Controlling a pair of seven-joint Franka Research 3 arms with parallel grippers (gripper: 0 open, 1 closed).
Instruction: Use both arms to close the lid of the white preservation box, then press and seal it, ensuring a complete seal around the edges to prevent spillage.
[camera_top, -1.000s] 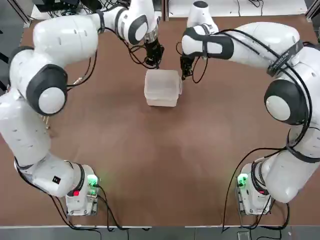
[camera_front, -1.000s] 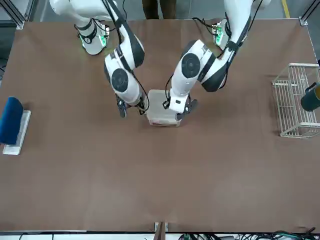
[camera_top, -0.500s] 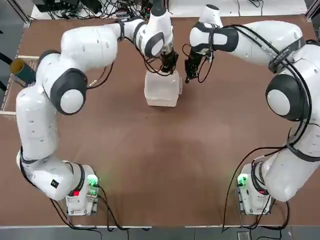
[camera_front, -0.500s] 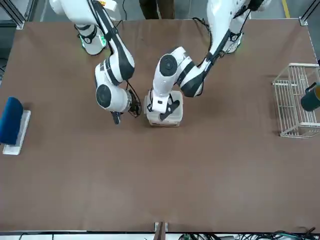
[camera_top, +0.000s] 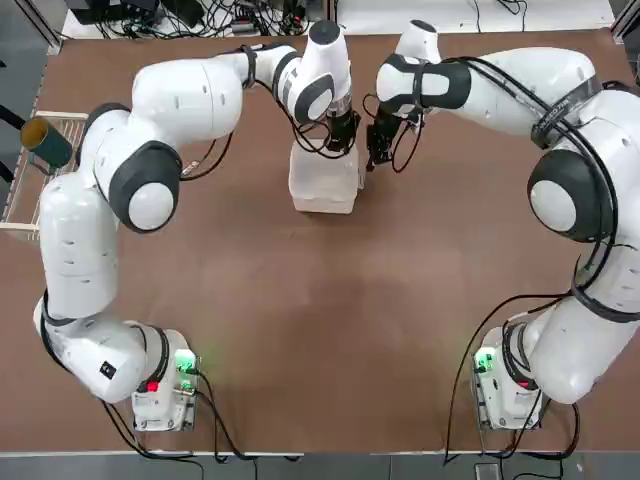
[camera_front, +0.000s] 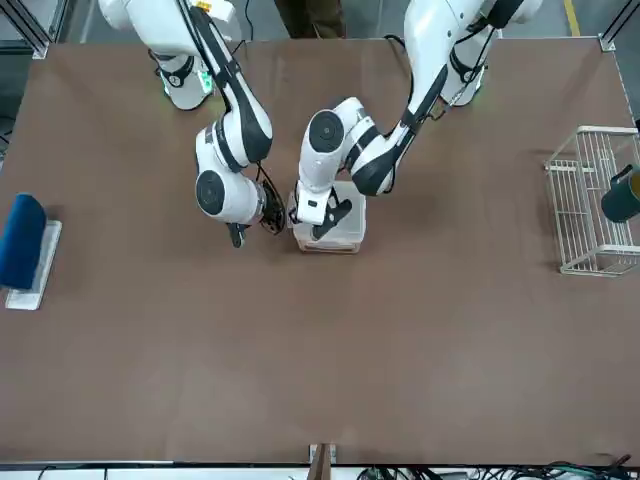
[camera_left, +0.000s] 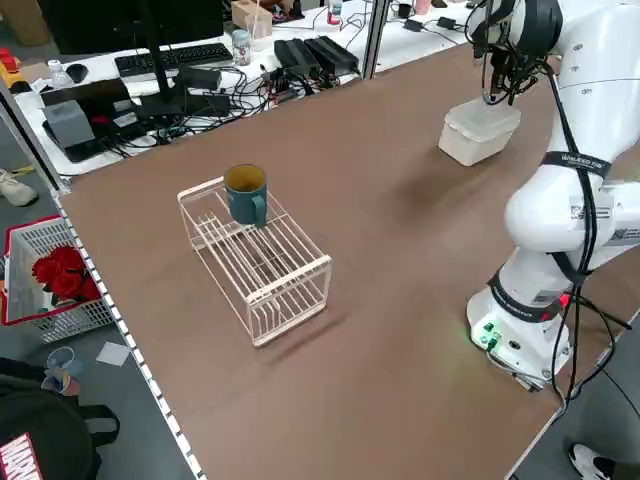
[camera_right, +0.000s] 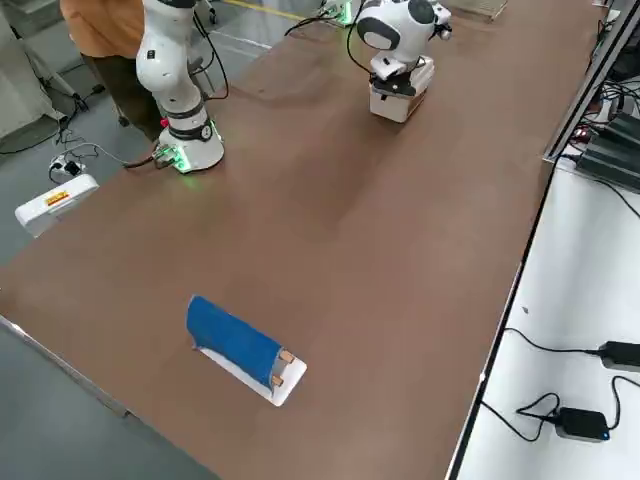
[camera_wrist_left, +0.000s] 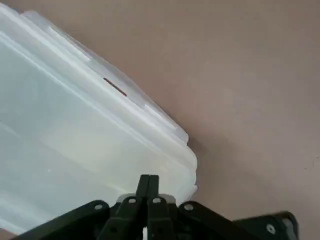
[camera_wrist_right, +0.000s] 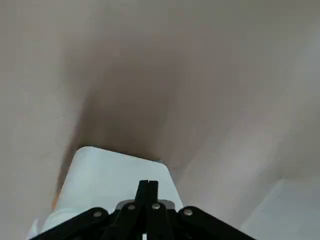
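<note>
white box (camera_top: 322, 187) is seen on the table (camera_top: 300, 330) near its far edge, lid (camera_wrist_left: 85, 145) laid on top; left gripper (camera_wrist_left: 148, 177) is held over the lid, fingers closed together; right gripper (camera_wrist_right: 148, 183) is held just beside the box, fingers closed together; nothing is gripped by either

The left arm (camera_top: 160, 170) reaches out and bends inward so that its shut gripper (camera_wrist_left: 149, 182) points down at the far middle, while the right arm (camera_top: 585, 190) folds inward from the other side, its gripper (camera_wrist_right: 148, 187) also shut and hanging near the left one, fingertips together.
</note>
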